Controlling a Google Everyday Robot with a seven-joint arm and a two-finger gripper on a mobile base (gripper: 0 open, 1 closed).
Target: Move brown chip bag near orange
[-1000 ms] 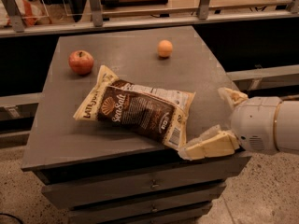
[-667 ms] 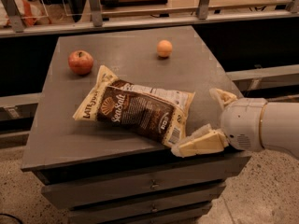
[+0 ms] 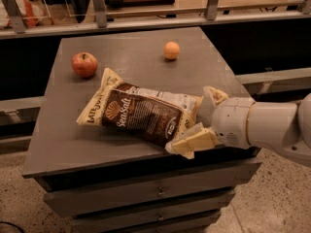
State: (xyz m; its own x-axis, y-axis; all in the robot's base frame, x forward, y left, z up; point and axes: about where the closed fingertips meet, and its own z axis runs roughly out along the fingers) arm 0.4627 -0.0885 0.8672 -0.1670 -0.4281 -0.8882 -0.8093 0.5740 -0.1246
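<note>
The brown chip bag (image 3: 138, 113) lies flat across the middle of the grey cabinet top (image 3: 131, 57), with its "Sea Salt" lettering facing up. The orange (image 3: 171, 50) sits at the far right of the top, well apart from the bag. My gripper (image 3: 192, 120) reaches in from the right at the bag's right end. It is open, with one cream finger (image 3: 214, 96) behind the bag's edge and the other (image 3: 194, 142) in front of it at the cabinet's front edge. The bag's right end lies between the fingers.
A red apple (image 3: 84, 64) sits at the far left of the top, just behind the bag's left corner. Drawers (image 3: 155, 191) run below the front edge. A railing and a shelf (image 3: 146, 13) stand behind the cabinet.
My gripper has moved left toward the bag, so its fingers now straddle the bag's right end. The bag, orange and apple have not moved.
</note>
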